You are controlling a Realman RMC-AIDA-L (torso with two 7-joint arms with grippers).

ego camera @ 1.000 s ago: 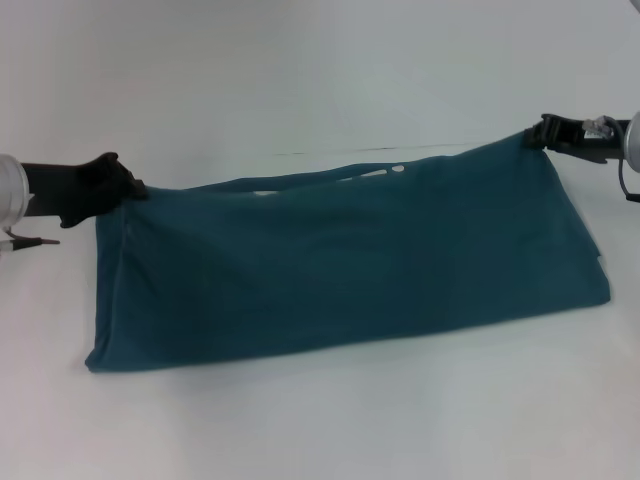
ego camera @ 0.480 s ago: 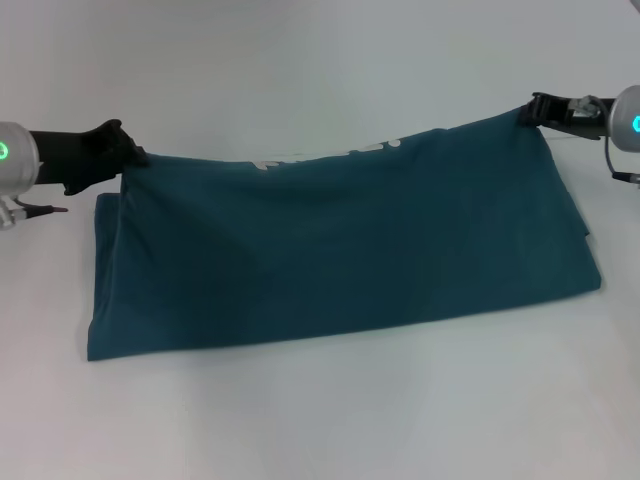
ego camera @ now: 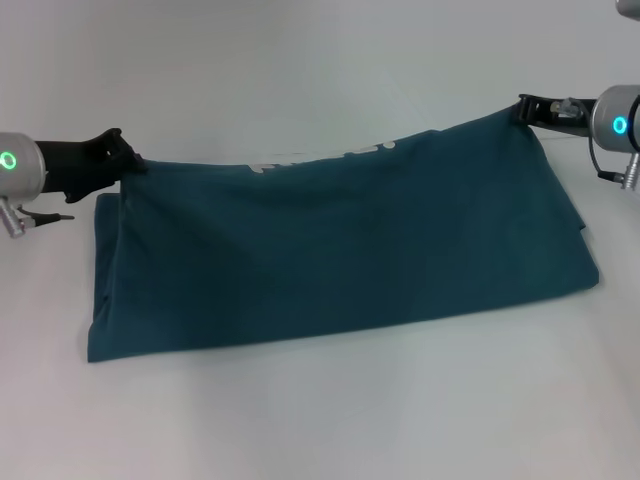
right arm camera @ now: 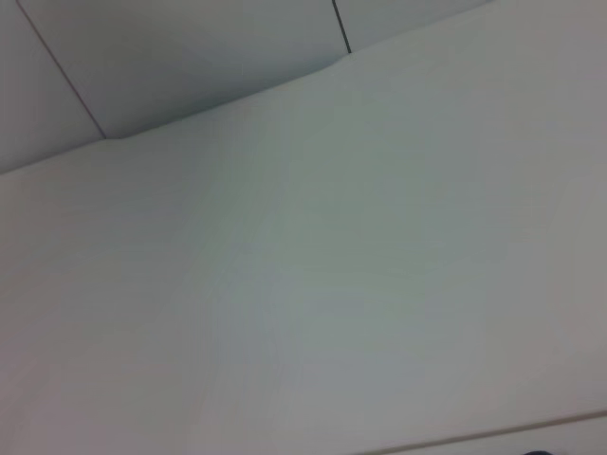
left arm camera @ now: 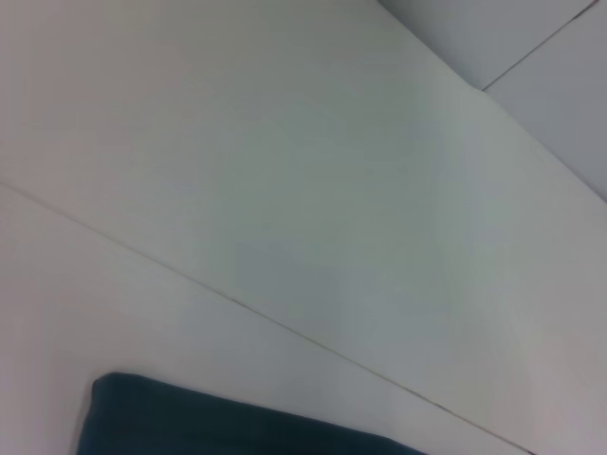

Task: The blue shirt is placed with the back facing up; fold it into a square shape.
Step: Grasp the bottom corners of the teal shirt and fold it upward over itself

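- While the plain dark teal-blue short-sleeved knit shirt (ego camera: 340, 245) lies folded lengthwise across the white tabletop (ego camera: 320, 410), its far edge is lifted off the surface and stretched between the two arms.
- At the far left corner of that raised edge, the black left gripper (ego camera: 128, 160) is clamped on the fabric.
- At the far right corner, the black right gripper (ego camera: 526, 108) pinches the cloth in the same way, and it sits higher in the head view than the left one.
- From the raised edge the shirt slopes down toward the robot, and its near edge rests flat on the table.
- Pale marks show along the top fold near the middle.
- From the left wrist camera, only a dark teal corner of the shirt (left arm camera: 190, 422) appears against the white surface.
- From the right wrist camera, only pale surfaces with thin seams appear.
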